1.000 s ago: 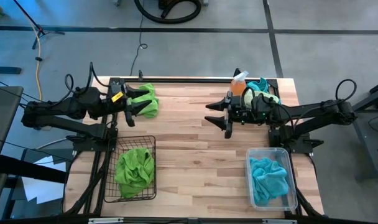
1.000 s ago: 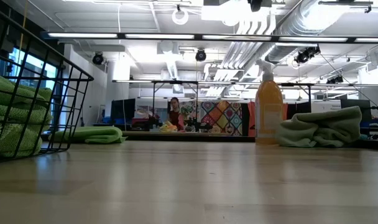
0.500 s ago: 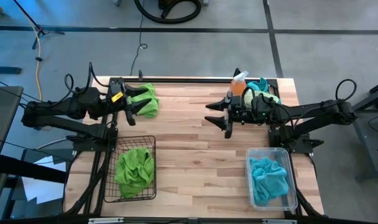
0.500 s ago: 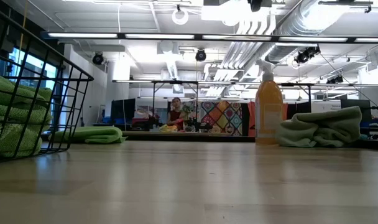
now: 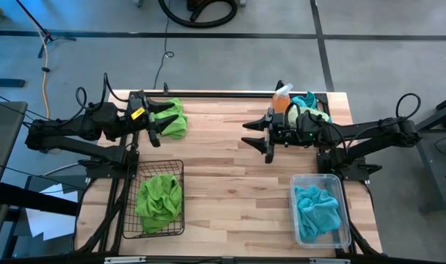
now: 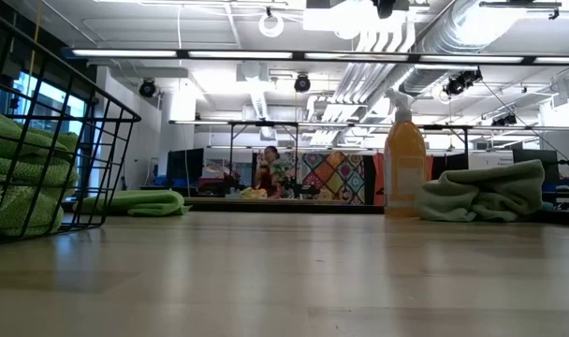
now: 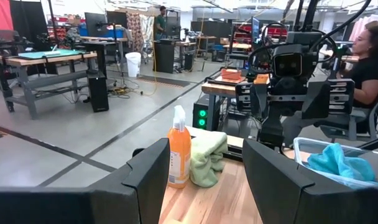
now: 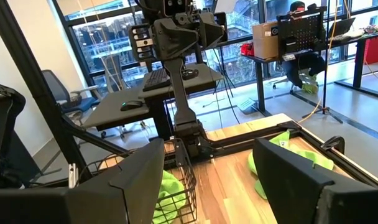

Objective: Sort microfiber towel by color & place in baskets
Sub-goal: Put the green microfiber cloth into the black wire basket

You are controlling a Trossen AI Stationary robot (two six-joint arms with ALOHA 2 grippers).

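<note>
**Towel at the far-left corner lies right under my left gripper**

Fingers on my left gripper (image 5: 158,122) stand apart, holding nothing, pointing toward the table's right. Just beyond them, on the far side and partly beneath the upper finger, sits a loose lime green towel (image 5: 176,117). It is bunched, with no clear long axis that I can read; it spreads a little more far-to-near than left-to-right. I judge this is the relation that decides the next move: the cloth lies well below the fingertips, slightly to the far side, so the left arm needs a long dip and a large downward tilt.

The black wire basket (image 5: 178,163) stands near and to the left of that towel, on the same side of the table, already holding 1 green towel (image 5: 158,202). So I take the left arm as the nearer arm for both pick and drop.

My right gripper (image 5: 267,139) also has its fingers spread and empty, hovering above bare wood near the table's middle. Behind it, at the far-right corner, 2 more cloths are heaped, a turquoise towel (image 5: 308,99) over a pale green one (image 5: 322,116), beside the orange spray bottle (image 5: 282,97). That heap lies behind the wrist. The clear plastic basket (image 5: 345,220) at the near right holds 1 turquoise towel (image 5: 315,211).
</note>
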